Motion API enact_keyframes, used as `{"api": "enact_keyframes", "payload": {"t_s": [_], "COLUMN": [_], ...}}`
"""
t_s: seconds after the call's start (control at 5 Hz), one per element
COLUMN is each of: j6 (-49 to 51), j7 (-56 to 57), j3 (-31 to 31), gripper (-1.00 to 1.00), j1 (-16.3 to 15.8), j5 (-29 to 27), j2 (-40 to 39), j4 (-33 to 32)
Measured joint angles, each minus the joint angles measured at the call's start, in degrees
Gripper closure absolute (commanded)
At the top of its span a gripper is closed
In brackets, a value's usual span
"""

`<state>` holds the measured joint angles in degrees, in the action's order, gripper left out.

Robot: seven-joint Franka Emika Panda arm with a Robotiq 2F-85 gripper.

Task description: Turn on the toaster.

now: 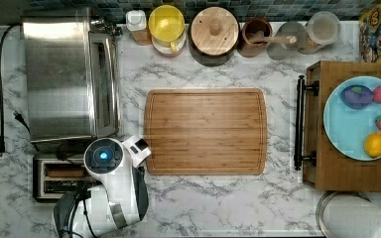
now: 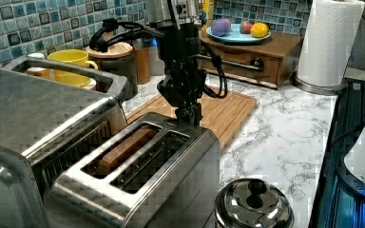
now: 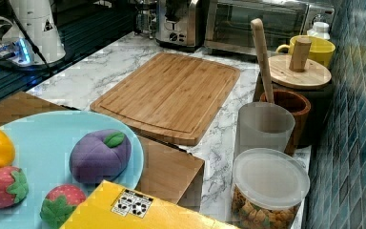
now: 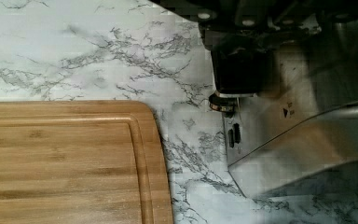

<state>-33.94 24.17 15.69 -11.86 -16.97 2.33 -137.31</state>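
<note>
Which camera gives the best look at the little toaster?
The left view: the toaster sits close up, both slots open to the eye, the gripper at its far end. In the top view the arm covers part of the toaster. The right view has it small and far off; the wrist view catches one steel end.

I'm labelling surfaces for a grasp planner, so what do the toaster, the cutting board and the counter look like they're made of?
Toaster: brushed steel by the look, grey with streaky reflections, dark trim around the slots. Cutting board: wood, possibly bamboo, with straight pale-brown grain and a matte finish. Counter: white with grey veining like marble, fairly smooth; real stone or laminate cannot be told.
</note>
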Motion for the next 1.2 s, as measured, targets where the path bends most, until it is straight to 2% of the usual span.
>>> {"api": "enact_keyframes", "payload": {"t_s": [0.6, 1.2], "j6": [-0.53, -0.95], "j7": [0.41, 1.01], "j3": [-1.39, -1.90], "gripper": [1.00, 1.00], "j1": [0.57, 0.49], "j5": [-2.69, -3.85], "j2": [-4.56, -4.66], "j4": [1.23, 1.12]}}
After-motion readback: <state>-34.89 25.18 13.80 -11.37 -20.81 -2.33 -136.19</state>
